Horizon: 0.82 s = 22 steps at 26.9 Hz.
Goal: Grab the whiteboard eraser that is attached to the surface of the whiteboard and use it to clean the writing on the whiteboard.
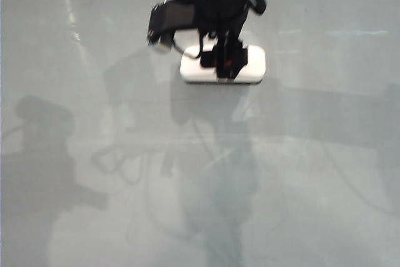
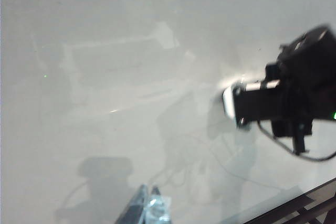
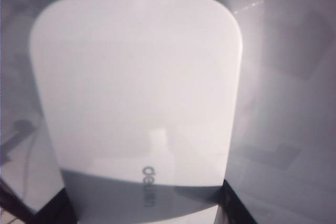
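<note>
The whiteboard eraser point(image 1: 255, 64), a white rounded block, lies flat over the whiteboard point(image 1: 312, 173) near the top middle of the exterior view. My right gripper point(image 1: 226, 67) comes down from above and is shut across its middle. In the right wrist view the eraser point(image 3: 136, 87) fills the frame, with a dark finger point(image 3: 235, 203) against each long side of it and the right gripper point(image 3: 147, 208) around it. My left gripper point(image 2: 149, 203) hovers over bare whiteboard point(image 2: 105, 51), its fingers together and holding nothing. The writing is out of view.
The right arm point(image 2: 299, 93) with its hanging cable point(image 2: 315, 157) shows in the left wrist view, and a dark frame edge point(image 2: 299, 207) crosses one corner there. Arm shadows and reflections spread over the glossy board point(image 1: 56, 173).
</note>
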Tool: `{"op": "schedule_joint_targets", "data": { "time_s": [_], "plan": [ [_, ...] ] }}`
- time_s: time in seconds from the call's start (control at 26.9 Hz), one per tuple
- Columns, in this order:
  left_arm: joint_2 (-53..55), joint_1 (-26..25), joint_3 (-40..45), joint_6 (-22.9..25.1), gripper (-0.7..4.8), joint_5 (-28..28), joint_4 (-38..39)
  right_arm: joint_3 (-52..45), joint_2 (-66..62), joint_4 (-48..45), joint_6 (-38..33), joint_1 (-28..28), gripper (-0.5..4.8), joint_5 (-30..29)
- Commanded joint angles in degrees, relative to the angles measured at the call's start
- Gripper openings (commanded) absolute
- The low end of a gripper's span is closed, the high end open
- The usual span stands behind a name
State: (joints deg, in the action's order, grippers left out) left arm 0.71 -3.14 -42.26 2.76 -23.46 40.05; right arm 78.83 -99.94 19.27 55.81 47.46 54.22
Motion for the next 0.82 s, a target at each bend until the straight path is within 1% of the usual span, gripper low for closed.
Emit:
{"op": "schedule_joint_targets", "data": {
  "time_s": [0.04, 0.15, 0.22, 0.3, 0.37, 0.48, 0.59, 0.63, 0.67, 0.74, 0.82],
  "plan": [
    [0.0, 0.0, -0.2, -1.7, -0.02, 0.1, -0.6, 0.4, 5.9, -6.8, 8.6, -1.5, 1.8, 1.3],
    [0.0, 0.0, -0.2, -2.4, -0.02, 0.3, -0.6, 0.4, 9.0, -10.3, 12.7, -3.1, 1.8, 1.4],
    [0.0, 0.0, -0.2, -2.4, -0.02, 0.3, -0.7, 0.4, 11.5, -10.6, 13.4, -3.5, 1.8, 2.4],
    [0.0, 0.0, -0.2, -2.4, -0.02, 0.3, -0.7, 0.3, 14.6, -10.3, 11.8, -3.3, 1.8, 2.8],
    [0.0, 0.0, -0.1, -2.3, -0.02, 0.3, -0.7, 0.3, 17.9, -10.0, 8.9, -2.6, 1.8, 1.7],
    [0.0, 0.4, -0.1, -2.3, -0.02, 0.3, -0.7, 0.3, 23.8, -9.6, 2.9, -0.7, 1.8, -0.4],
    [0.0, 1.1, 0.0, -2.2, -0.02, 0.3, -0.7, 0.3, 30.4, -5.7, -8.2, 0.1, 1.8, -3.1],
    [0.0, 1.6, 0.2, -2.1, -0.02, 0.3, -0.7, 0.3, 35.1, -0.9, -18.0, 0.1, 1.8, -6.9],
    [0.0, 1.9, 0.6, -2.2, -0.02, 0.3, -0.7, -0.4, 39.3, 2.4, -25.4, 0.0, 1.79, -10.0],
    [0.0, 2.2, 1.0, -2.2, -0.02, 0.2, -0.8, -3.6, 44.5, 2.1, -30.0, -0.8, 1.8, -13.3],
    [0.0, 2.2, 1.4, -2.2, -0.02, 0.2, -0.8, -8.0, 48.4, -1.6, -30.3, -2.7, 1.79, -15.7]
  ]
}}
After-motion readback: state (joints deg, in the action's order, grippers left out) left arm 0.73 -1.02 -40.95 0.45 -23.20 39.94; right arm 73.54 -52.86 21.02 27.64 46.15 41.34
